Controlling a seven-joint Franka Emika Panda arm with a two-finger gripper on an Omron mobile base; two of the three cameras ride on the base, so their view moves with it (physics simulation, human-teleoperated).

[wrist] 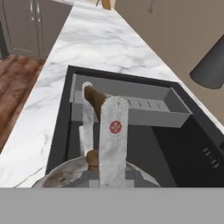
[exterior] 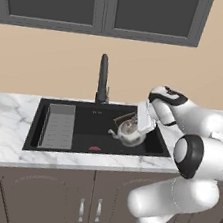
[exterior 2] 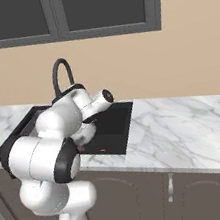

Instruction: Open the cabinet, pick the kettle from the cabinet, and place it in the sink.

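Placing step: the gripper [exterior: 141, 124] fingers [wrist: 113, 140] are pinching the kettle [exterior: 129, 131] by its arched handle over the sink [exterior: 88, 130]; next, lowering and releasing.

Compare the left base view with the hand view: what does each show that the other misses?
Left base view alone: the faucet's upright neck, the grey-framed glass cabinets above, the lower cabinet doors under the sink, and a small red spot on the basin floor.

Hand view alone: the gripper shut on the kettle's brown handle and the brown lid knob.

Both: the kettle over the black sink, the ribbed tray, the marble counter, and wood floor.
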